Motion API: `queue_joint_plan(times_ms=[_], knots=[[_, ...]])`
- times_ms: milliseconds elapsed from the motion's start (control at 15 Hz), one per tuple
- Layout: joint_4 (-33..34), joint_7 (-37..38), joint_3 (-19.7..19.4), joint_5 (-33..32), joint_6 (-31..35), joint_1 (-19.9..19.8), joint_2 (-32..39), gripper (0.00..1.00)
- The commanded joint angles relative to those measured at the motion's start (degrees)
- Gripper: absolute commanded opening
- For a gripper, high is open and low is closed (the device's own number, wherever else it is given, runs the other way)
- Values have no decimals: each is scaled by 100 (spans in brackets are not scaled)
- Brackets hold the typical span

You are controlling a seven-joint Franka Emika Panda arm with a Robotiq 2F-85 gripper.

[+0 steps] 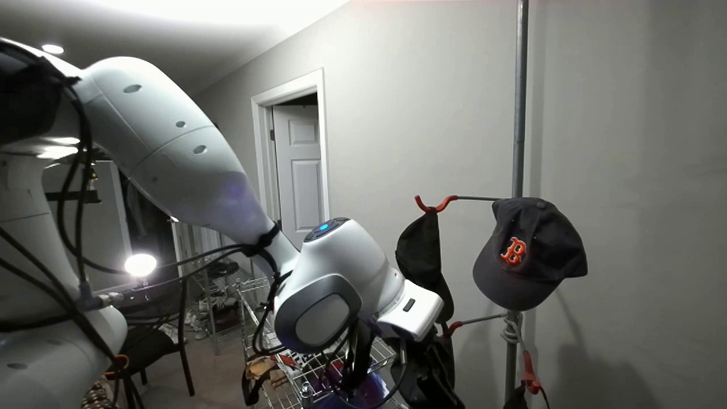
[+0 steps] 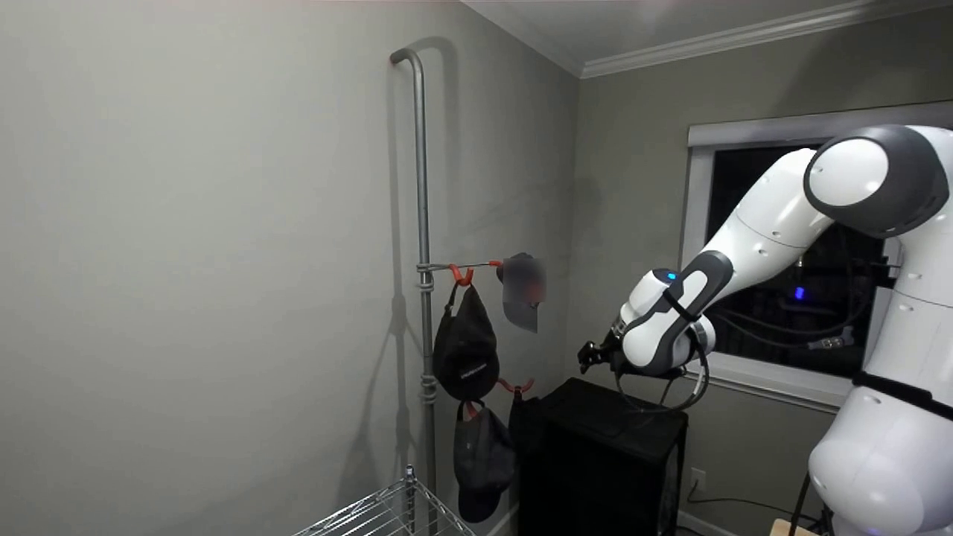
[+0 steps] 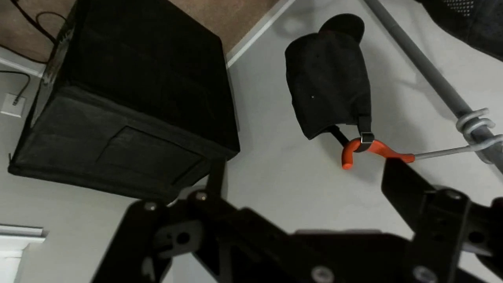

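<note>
My gripper [image 3: 307,169] is open, with nothing between its fingers. It also shows in an exterior view [image 2: 590,357], above and in front of a black box. The wrist picture stands upside down. It shows a dark cap [image 3: 328,78] hanging by its strap from an orange-red hook [image 3: 377,148], beyond the left finger and apart from it. A navy cap with a red B [image 1: 528,255] hangs at the pole; it also shows, partly blurred, in an exterior view [image 2: 519,294]. A black cap [image 2: 467,346] hangs from a red hook [image 2: 461,275], with another dark cap [image 2: 482,465] below.
A grey metal pole [image 2: 422,186] carries the hooks on thin rods; it also shows in an exterior view [image 1: 520,102]. The black box [image 2: 610,420] stands in the corner. A wire shelf [image 2: 372,506] stands by the pole. A chair [image 1: 145,346] and a lit lamp [image 1: 140,265] are behind the arm.
</note>
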Motion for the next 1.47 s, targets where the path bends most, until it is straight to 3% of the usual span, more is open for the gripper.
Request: queue_joint_plan(times_ms=[0,267,400,467,733,1000,1067,1133,1400], knots=[[151,264,217,-95,921,-223,929,100],[541,-191,-257,614,1666,372,2040,100],[805,-333,-122,1194,1977,514,2541,100],[1097,-350,-50,1334,1618,572,2495,100],[1919,-413,29,1739,1609,874,3059,100],[2691,-405,104,1910,1593,867,3744,100],[2880,-130,102,1622,1527,807,3967,100],[3110,-369,222,1899,1355,740,4179,100],[3637,-445,223,1988,1250,745,4791,100]])
